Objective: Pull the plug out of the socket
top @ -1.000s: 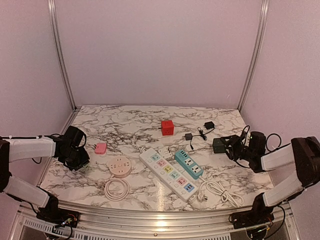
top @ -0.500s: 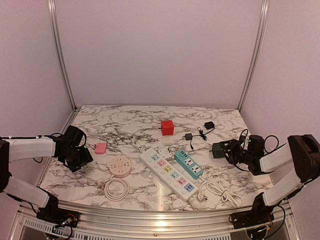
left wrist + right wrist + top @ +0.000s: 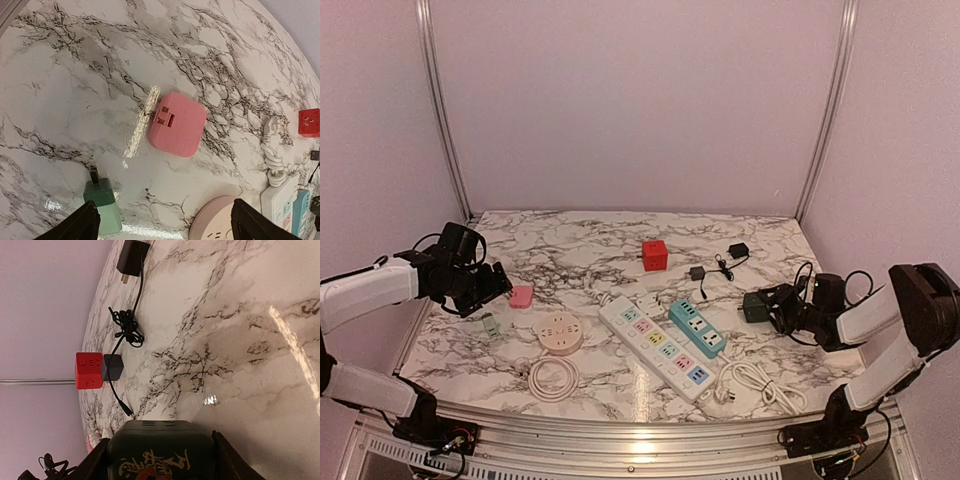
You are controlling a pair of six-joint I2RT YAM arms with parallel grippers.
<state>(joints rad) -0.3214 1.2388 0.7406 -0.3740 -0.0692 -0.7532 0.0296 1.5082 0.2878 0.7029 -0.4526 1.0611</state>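
Left hand (image 3: 488, 284) wide open above counter (image 3: 60, 100). Green plug (image 3: 102, 206) lies free near pink socket (image 3: 176, 124), not touching; likely already out. Right hand (image 3: 772, 304) clamps dark cube (image 3: 160, 452). For next pull: steady socket, pull straight, avoid twisting.

— Where was the overhead camera?
— High at the near edge, looking down and forward over the whole marble table (image 3: 580, 240) to the back wall (image 3: 640, 100).
— And the left wrist one?
— Close above the table's left side, facing down at a slant on a pink block (image 3: 176, 124) and a green plug (image 3: 102, 205). The overhead view held both, small.
— The right wrist?
— Very low, rolled sideways, right against a dark green box (image 3: 160, 450). It looked across the table to a red cube (image 3: 88, 371), which the left wrist view caught at its right edge.
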